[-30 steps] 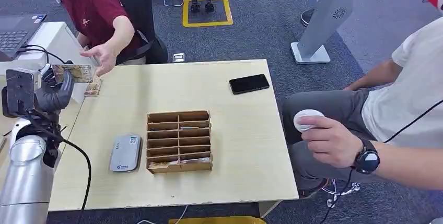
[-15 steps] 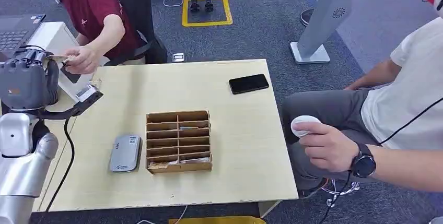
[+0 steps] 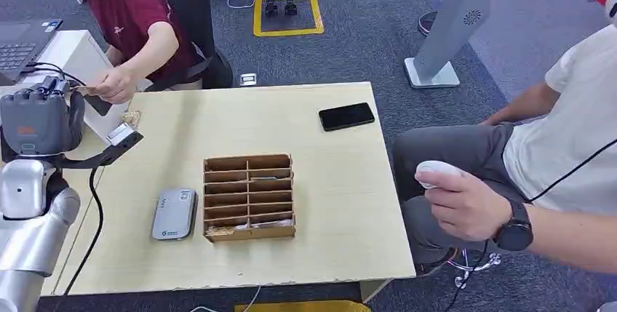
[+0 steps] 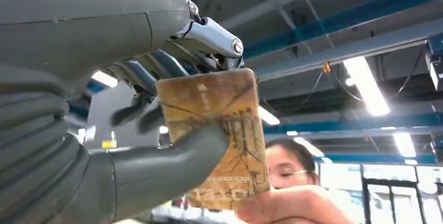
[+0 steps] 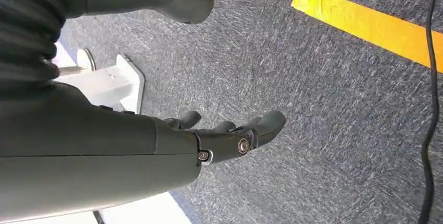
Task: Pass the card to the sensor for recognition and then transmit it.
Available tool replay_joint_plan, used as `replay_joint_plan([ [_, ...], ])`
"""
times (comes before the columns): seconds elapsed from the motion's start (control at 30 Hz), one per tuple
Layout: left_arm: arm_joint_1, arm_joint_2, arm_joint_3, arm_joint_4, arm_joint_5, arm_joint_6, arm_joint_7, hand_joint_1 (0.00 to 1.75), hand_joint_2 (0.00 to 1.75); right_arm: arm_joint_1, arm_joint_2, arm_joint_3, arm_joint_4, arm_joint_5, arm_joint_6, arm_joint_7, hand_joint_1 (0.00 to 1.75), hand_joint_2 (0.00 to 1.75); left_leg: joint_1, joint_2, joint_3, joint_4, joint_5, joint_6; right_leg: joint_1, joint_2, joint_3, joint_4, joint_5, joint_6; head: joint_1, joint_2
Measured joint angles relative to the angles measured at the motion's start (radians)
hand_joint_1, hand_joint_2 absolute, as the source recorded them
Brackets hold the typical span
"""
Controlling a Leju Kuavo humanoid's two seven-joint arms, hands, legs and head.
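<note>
Left hand (image 4: 156,145): thumb and fingers pinch the card (image 4: 219,135); seen from the wrist, a person's fingertips (image 4: 287,208) touch its far end.
Head view: person's hand (image 3: 116,83) meets the card just beyond the left hand.
Right hand (image 5: 230,135): holds nothing, fingers loosely apart, above grey carpet (image 5: 334,130).
Table (image 3: 327,203): sensor (image 3: 174,214) beside wooden organizer (image 3: 249,197), both right of the left hand; phone (image 3: 347,116) farther.

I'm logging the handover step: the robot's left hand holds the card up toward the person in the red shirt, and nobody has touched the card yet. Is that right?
Not quite. The left hand does hold the card up toward the person in the red shirt, but the person's hand is already on its far end, as the left wrist view shows.
</note>
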Motion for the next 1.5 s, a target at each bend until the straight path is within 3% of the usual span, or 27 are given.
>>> replay_joint_plan([
  [0.13, 0.000, -0.010, 0.000, 0.000, 0.117, -0.050, -0.041, 0.00, 1.75, 0.000, 0.000, 0.000, 0.000, 0.000, 0.000, -0.002, 0.00, 1.75, 0.000, 0.000, 0.000, 0.000, 0.000, 0.000, 0.000, 0.000, 0.000, 0.000, 0.000, 0.000, 0.000, 0.000],
  [0.27, 0.000, -0.018, 0.000, 0.000, 0.133, -0.063, -0.047, 0.00, 1.75, 0.000, 0.000, 0.000, 0.000, 0.000, 0.000, -0.002, 0.00, 1.75, 0.000, 0.000, 0.000, 0.000, 0.000, 0.000, 0.000, 0.000, 0.000, 0.000, 0.000, 0.000, 0.000, 0.000],
  [0.53, 0.014, -0.021, 0.000, -0.011, 0.257, -0.163, -0.082, 0.00, 1.75, 0.001, 0.000, 0.000, 0.000, -0.001, 0.006, 0.004, 0.00, 1.75, 0.000, 0.000, 0.000, 0.000, 0.000, 0.000, 0.000, 0.000, 0.000, 0.000, 0.000, 0.000, 0.000, 0.000],
  [0.9, 0.030, -0.014, 0.000, -0.028, 0.292, -0.194, -0.092, 0.00, 1.75, 0.001, -0.001, 0.000, 0.000, -0.001, 0.010, 0.003, 0.00, 1.75, 0.000, 0.000, -0.001, 0.000, 0.000, 0.000, 0.000, 0.000, 0.000, 0.000, 0.000, 0.000, 0.000, 0.000],
  [1.0, 0.052, -0.010, 0.000, -0.057, 0.390, -0.292, -0.129, 0.00, 1.75, 0.002, -0.001, -0.001, 0.000, -0.003, 0.009, 0.002, 0.00, 1.75, 0.000, 0.000, -0.001, 0.000, 0.000, 0.000, 0.000, 0.000, 0.000, 0.000, 0.000, 0.000, 0.000, 0.000],
  [1.07, 0.102, 0.002, 0.000, -0.117, 0.445, -0.364, -0.166, 0.00, 1.75, 0.004, -0.001, -0.003, 0.000, -0.004, 0.010, 0.002, 0.00, 1.75, 0.000, 0.002, -0.001, 0.000, 0.000, 0.000, 0.000, 0.002, 0.000, 0.000, 0.000, 0.000, 0.000, 0.000],
  [1.2, 0.269, 0.044, -0.018, -0.332, 0.498, -0.490, -0.248, 0.00, 1.75, 0.014, -0.001, -0.013, 0.000, -0.006, 0.011, 0.013, 0.00, 1.75, 0.000, 0.003, -0.001, 0.000, -0.003, -0.001, 0.000, 0.005, -0.002, 0.000, -0.001, 0.000, -0.001, 0.000],
  [1.33, 0.386, 0.058, -0.083, -0.508, 0.469, -0.524, -0.265, 0.00, 1.75, 0.017, -0.001, -0.029, 0.000, -0.007, 0.010, 0.013, 0.00, 1.75, 0.000, 0.002, -0.002, 0.000, -0.003, 0.000, -0.001, 0.004, -0.003, -0.001, -0.002, 0.000, 0.000, 0.000],
  [1.5, 0.413, 0.076, -0.225, -0.647, 0.447, -0.549, -0.266, 0.00, 1.75, 0.015, -0.001, -0.044, -0.001, -0.007, 0.003, -0.003, 0.00, 1.75, 0.000, 0.002, -0.002, 0.000, -0.003, 0.000, -0.001, 0.002, -0.002, -0.001, -0.001, 0.001, 0.000, 0.000],
])
